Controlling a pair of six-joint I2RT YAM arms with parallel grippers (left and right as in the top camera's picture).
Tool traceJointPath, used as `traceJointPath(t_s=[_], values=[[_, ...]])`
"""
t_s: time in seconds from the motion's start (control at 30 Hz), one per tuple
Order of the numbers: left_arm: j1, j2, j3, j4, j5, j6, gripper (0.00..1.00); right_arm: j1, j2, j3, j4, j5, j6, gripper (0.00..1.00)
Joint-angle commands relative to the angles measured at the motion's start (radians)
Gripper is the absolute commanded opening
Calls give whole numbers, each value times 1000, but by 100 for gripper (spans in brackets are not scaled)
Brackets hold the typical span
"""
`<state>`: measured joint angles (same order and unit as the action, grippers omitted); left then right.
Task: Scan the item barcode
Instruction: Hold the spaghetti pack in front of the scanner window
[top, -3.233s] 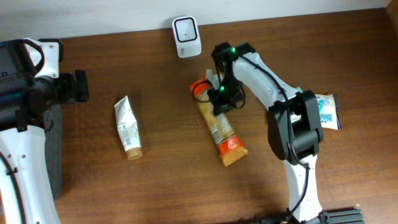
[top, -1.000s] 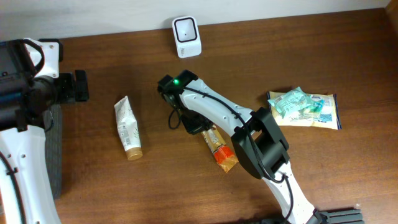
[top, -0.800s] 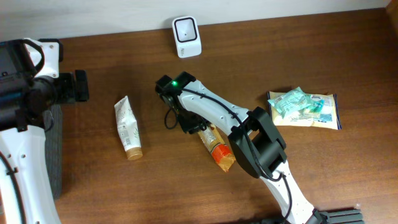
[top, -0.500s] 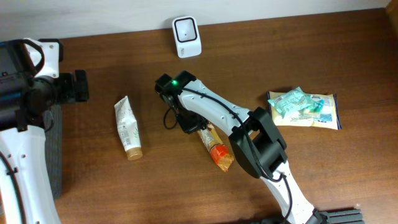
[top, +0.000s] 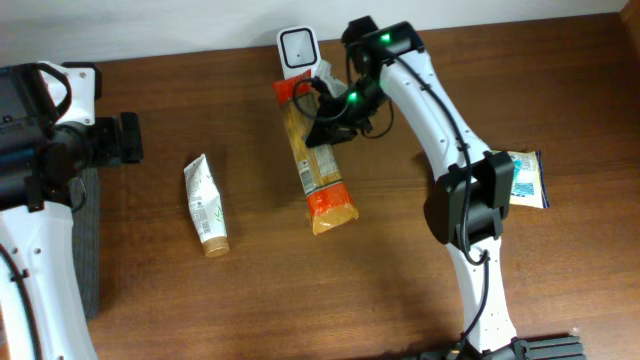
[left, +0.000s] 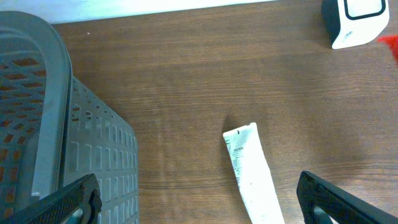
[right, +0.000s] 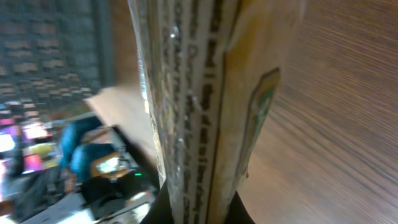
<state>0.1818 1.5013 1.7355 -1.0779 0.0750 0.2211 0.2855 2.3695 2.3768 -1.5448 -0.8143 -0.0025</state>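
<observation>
Closest in, the white tube (top: 205, 205) lay flat on the wooden table (top: 150, 300), with the grey basket (left: 56, 155) off to its left. Over by the basket the left gripper (top: 128, 138) hung with its fingers spread wide, nothing in them. Further out, the right gripper (top: 328, 118) was clamped hard on the long yellow packet (top: 318, 175), pinching its upper half. At the far edge, the packet's orange top end sat just in front of the white scanner (top: 298, 48). A green pack (top: 528, 180) peeked from behind the right arm.

Nothing legible for you here: print on the packet (right: 186, 93) and tube (left: 252, 171) too blurred.
</observation>
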Motion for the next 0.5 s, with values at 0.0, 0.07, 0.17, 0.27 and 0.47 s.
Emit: traceJointPath(t_s=[0.0,0.07,0.17,0.27,0.47], values=[[3,-11,0,-1,8,13,99,-33,-48,36,-5,-288,-47,4],[3,-11,0,-2,8,13,99,-47,-48,36,-8,-342,-50,4],[3,-11,0,-2,8,13,99,-47,-71,38,-7,-357,-50,4],[3,-11,0,-1,8,13,99,-47,-113,92,-7,-354,-51,4],[3,-11,0,-1,8,13,99,-11,-152,422,6,89,-77,4]])
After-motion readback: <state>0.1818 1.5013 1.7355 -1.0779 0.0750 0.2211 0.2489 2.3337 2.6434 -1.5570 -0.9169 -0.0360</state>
